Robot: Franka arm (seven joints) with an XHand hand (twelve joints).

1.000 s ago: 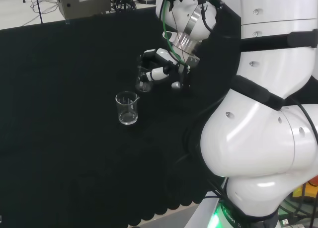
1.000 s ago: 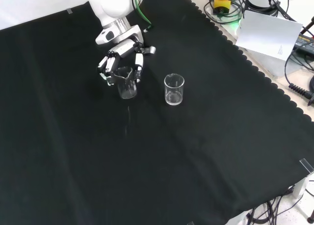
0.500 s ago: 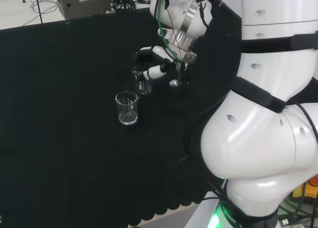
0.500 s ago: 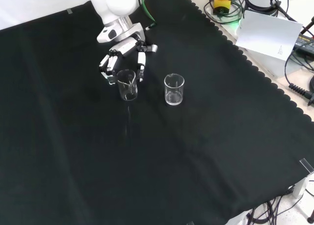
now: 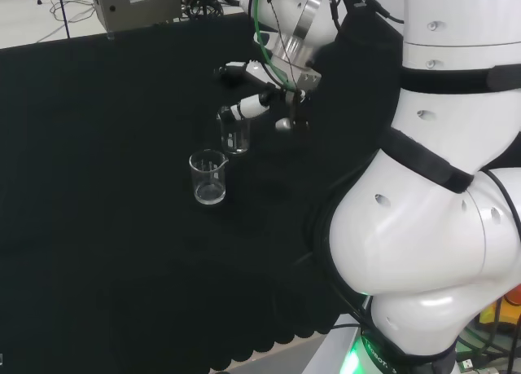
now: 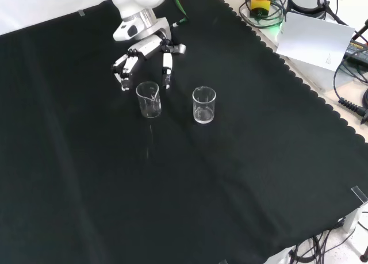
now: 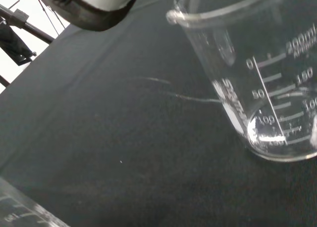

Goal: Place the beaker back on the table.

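Observation:
A clear glass beaker stands upright on the black cloth, free of the hand; the head view shows this beaker too. The hand hovers just behind and above it in the front view, open, fingers spread and hanging down on either side of the rim without touching. In the head view the hand is up and to the right of the beaker. The wrist view has the beaker close, printed scale marks on its wall, resting on the cloth, with part of the hand beside it.
A second clear beaker stands upright to the right in the front view, nearer the camera in the head view. The arm's white links stand at the head view's right. A white board and cables lie beyond the cloth's scalloped edge.
The hand has let go of the beaker, spread its fingers and risen away from it. The beaker now stands on the cloth. The second beaker has not moved.

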